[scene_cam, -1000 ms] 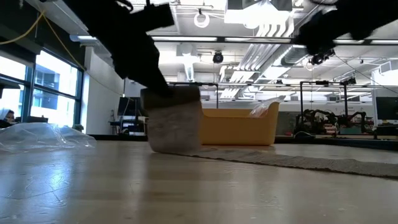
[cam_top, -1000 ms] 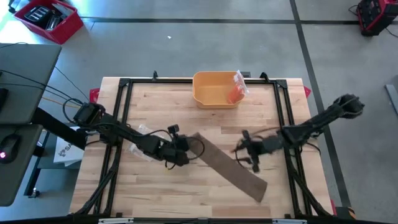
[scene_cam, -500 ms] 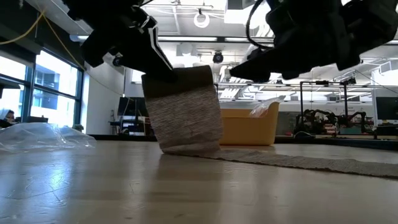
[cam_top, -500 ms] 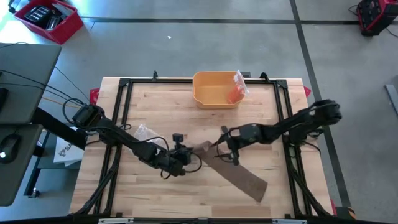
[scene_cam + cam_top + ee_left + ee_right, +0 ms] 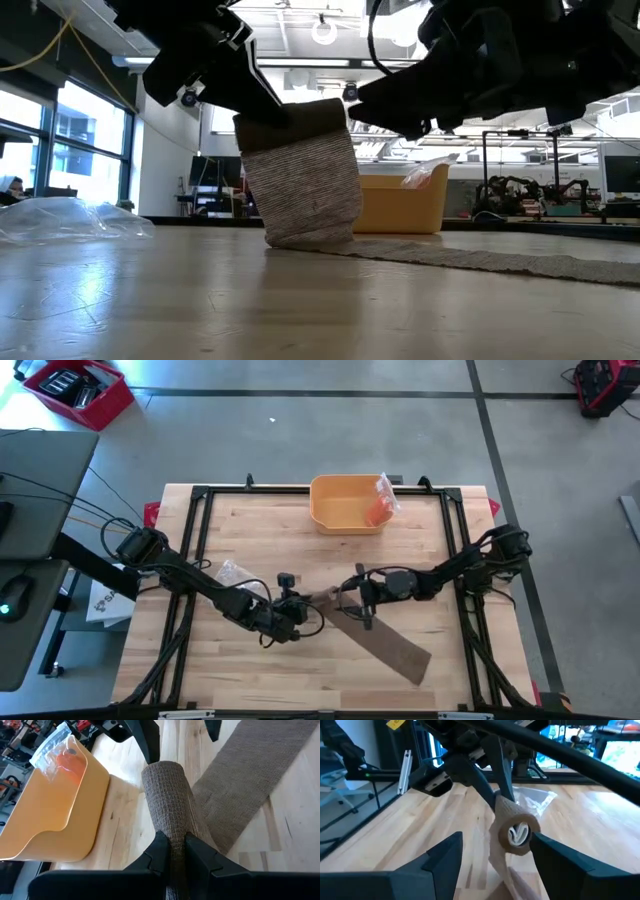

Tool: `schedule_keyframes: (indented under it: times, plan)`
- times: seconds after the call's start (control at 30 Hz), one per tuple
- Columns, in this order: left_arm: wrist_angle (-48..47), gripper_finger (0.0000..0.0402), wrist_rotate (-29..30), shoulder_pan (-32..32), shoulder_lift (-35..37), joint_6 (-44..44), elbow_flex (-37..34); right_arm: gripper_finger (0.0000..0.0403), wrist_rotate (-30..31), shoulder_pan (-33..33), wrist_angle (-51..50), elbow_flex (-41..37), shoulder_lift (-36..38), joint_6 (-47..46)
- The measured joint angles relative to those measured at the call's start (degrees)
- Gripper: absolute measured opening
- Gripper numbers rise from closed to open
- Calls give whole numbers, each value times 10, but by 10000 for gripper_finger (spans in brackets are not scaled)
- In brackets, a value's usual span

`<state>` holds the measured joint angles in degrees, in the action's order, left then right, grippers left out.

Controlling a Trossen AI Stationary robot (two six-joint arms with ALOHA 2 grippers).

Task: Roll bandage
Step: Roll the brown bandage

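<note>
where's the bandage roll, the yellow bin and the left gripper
bandage roll [image 5: 167,800], left wrist view, on its wrapped side
yellow bin [image 5: 340,510], high view, on its inner floor
left gripper [image 5: 173,851], left wrist view, between its fingertips, pinching the roll

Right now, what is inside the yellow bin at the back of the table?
The yellow bin holds a clear plastic bag with something orange in it, leaning at one end. The rest of its floor looks bare; what lies under the bag is hidden.

We see the bandage roll [image 5: 318,598] near table [image 5: 240,670] centre, betw. left gripper [image 5: 297,608] and right gripper [image 5: 352,596]. Its loose strip [image 5: 385,644] lies flat twd. the front-right. Bin [image 5: 345,503] sits at rear edge, w/ a bag [image 5: 383,498] in it. Plastic wrap [image 5: 232,571] lies left of roll.
</note>
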<state>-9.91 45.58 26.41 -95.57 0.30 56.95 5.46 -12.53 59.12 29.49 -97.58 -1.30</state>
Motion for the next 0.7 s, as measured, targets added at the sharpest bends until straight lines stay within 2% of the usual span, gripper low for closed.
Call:
schedule_keyframes:
  times: [0.2, 0.33, 0.47, 0.7]
  plan:
    - [2, 35, 0, 0, 0, 0, 0, 226, -20, -3, -19, 28, -10, 2]
    - [-2, 35, 5, 1, 0, 0, 0, 226, -7, -6, -49, 44, -10, -2]
    - [-3, 35, 13, 0, 0, 0, 0, 226, 15, -6, -66, 50, -10, -42]
    - [1, 35, 21, 0, 0, 0, 0, 226, 5, -4, -68, 50, -10, -91]
